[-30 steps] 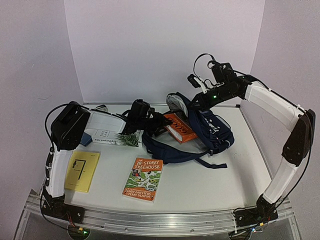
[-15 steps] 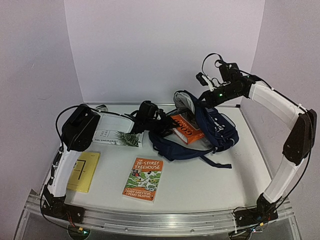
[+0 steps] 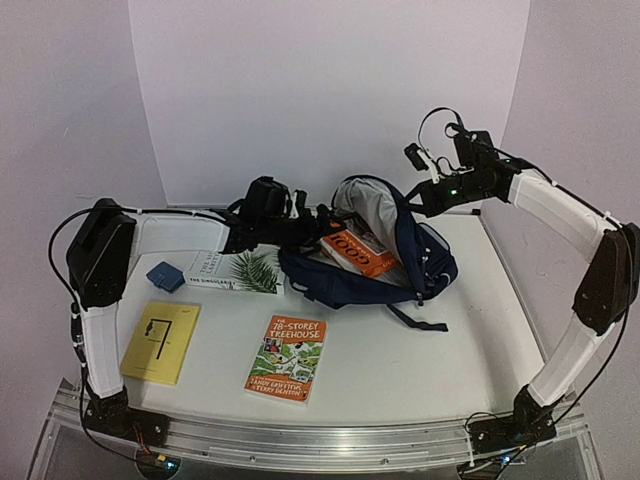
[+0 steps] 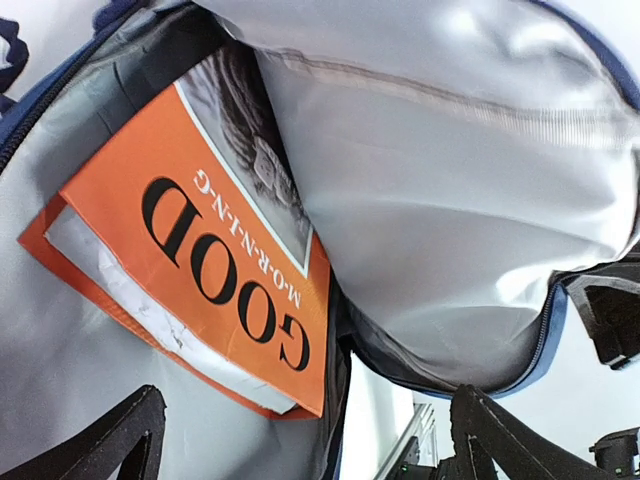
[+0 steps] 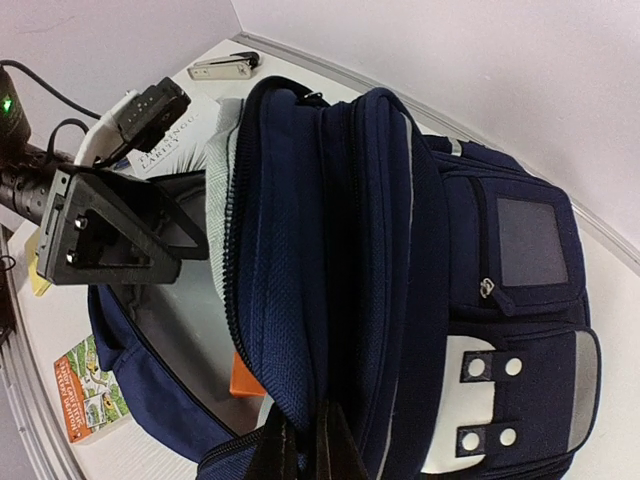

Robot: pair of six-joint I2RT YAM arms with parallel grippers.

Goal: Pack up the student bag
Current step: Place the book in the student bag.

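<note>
The student bag (image 3: 425, 262), dark navy, lies on the table with its main compartment gaping toward the left. An orange book (image 3: 354, 251) rests inside it against the grey lining (image 4: 450, 200); its cover reads GOOD (image 4: 215, 270). My left gripper (image 3: 316, 228) stands open at the bag's mouth, its fingertips (image 4: 115, 435) wide apart and just short of the book's near corner. My right gripper (image 5: 305, 448) is shut on the bag's upper zip edge (image 5: 300, 300) and holds the opening up. The white patch (image 5: 455, 400) and grey panel (image 5: 530, 240) face the right wrist camera.
On the table left of the bag lie a white book with a fern sprig (image 3: 225, 272), a small blue object (image 3: 164, 276), a yellow book (image 3: 161, 342) and an orange-topped Treehouse book (image 3: 287, 357). A bag strap (image 3: 415, 318) trails toward the front.
My left gripper has opened and let go of the orange book, which still lies in the bag. The left arm has drawn back leftward. The right gripper has shifted slightly right, widening the opening.
</note>
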